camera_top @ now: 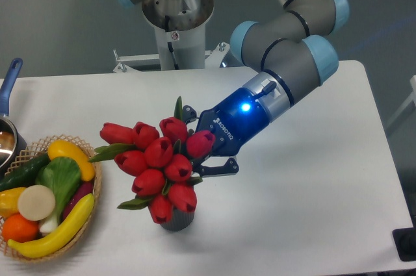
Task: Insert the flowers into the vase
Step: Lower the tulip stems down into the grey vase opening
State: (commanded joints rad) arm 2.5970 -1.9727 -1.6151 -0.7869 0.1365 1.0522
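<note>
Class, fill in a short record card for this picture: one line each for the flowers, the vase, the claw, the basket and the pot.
flowers: red tulips with green leaves, bunched above the vase, hiding its mouth
vase: dark grey, low on the table, only its lower part shows
claw: at the right of the bunch, fingertips hidden among the buds; grip cannot be judged
basket: wicker, at the table's left edge, holding fruit and vegetables
pot: blue handle, far left, partly cut off
</note>
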